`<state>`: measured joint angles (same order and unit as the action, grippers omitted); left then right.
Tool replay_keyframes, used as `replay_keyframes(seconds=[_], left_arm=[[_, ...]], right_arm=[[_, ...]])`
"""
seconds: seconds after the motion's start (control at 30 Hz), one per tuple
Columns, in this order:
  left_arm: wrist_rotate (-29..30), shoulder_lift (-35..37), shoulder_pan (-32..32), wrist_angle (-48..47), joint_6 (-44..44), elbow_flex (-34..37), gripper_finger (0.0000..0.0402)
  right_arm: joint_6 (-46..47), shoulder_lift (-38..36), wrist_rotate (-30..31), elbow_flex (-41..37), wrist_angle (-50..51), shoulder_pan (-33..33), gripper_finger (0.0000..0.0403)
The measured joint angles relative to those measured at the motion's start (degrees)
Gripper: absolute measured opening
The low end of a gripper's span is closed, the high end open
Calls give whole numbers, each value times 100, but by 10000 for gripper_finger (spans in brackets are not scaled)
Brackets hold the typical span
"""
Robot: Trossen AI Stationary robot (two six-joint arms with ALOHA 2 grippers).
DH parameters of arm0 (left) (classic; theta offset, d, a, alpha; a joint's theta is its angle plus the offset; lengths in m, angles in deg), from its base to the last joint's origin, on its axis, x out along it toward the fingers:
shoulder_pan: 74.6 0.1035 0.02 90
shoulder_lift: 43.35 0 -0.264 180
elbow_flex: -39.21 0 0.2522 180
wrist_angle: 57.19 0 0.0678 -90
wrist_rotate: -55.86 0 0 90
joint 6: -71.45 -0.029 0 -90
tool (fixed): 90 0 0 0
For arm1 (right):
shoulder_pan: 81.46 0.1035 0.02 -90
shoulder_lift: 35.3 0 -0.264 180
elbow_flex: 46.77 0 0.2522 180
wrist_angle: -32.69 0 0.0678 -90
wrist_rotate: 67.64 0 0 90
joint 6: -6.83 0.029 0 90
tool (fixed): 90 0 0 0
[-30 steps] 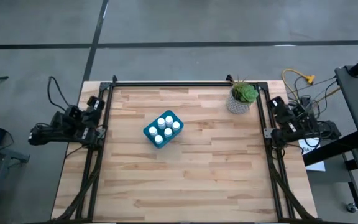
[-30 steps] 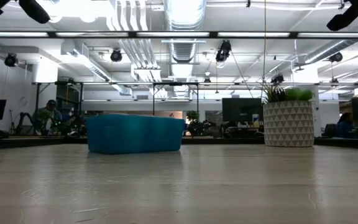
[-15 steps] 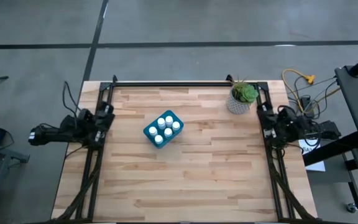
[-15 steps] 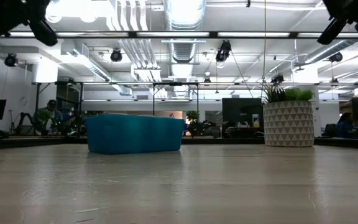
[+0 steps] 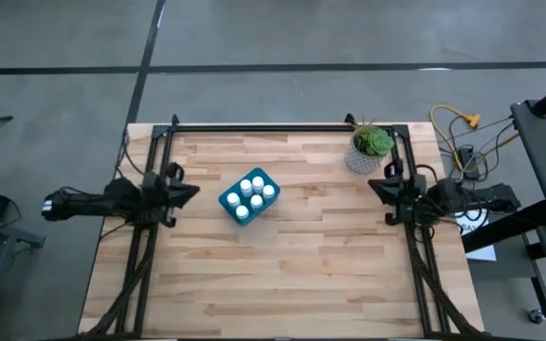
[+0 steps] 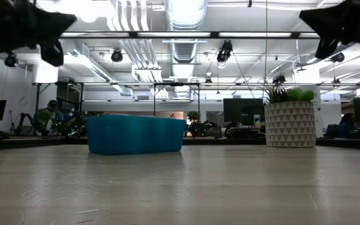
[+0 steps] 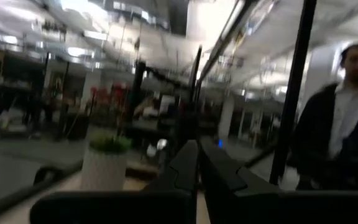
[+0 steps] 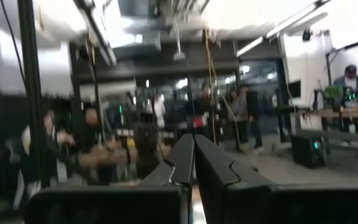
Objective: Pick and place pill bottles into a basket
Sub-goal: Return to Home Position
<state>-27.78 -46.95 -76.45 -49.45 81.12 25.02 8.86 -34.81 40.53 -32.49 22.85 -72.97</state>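
The teal basket [image 5: 249, 196] stands on the table left of the middle, with several white pill bottles [image 5: 257, 182] upright inside it. In the low view only the basket's wall [image 6: 135, 134] shows and the bottles are hidden. My left gripper [image 5: 190, 191] is in the air at the table's left edge, pointing toward the basket, shut and empty; its fingers [image 7: 197, 163] lie together. My right gripper [image 5: 373, 186] is in the air at the right edge, pointing toward the table's left, shut and empty; its fingers [image 8: 194, 155] lie together.
A white patterned pot with a green plant [image 5: 369, 150] stands at the table's far right corner, and it shows in the low view [image 6: 290, 124]. A black frame [image 5: 263, 127] runs along the far and side edges. People [image 7: 347, 124] stand in the room beyond.
Both arms have unfolded from the side edges. My left gripper has swung toward the table's right and near side, ending pointed at the basket. My right gripper has swung toward the table's left. Both have come lower in the low view. The basket and bottles have stayed still.
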Motion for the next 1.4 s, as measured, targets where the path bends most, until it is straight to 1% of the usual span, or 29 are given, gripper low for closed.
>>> replay_keyframes(seconds=[0.13, 0.27, 0.43, 0.53, 0.6, 0.77, 1.07, 1.4], left_arm=[[-3, -70, 0, -694, 45, 1, 0], [-5, -108, 0, -761, -150, 2, 0], [-5, -121, 0, -755, -876, 5, 0], [-5, -123, 0, -758, -902, 7, 0], [-5, -127, 0, -757, -896, 9, 0], [-5, -135, 0, -757, -892, 9, 0], [-5, -267, 0, -748, -879, 13, 0], [-5, -411, -2, -751, -881, 14, 0]], right_arm=[[-9, -4, -44, 0, 714, 2, 8], [224, -2, -192, 0, 1391, 2, 8], [35, -4, -820, 0, 1844, 1, 8], [-287, 0, -1321, 0, 1914, 2, 8], [-400, 0, -1495, 2, 1914, 2, 8], [-396, 14, -1544, 3, 2284, 2, 8], [-331, 233, -1565, 7, 2280, 2, 8], [-327, 229, -1563, 7, 2278, 2, 8]])
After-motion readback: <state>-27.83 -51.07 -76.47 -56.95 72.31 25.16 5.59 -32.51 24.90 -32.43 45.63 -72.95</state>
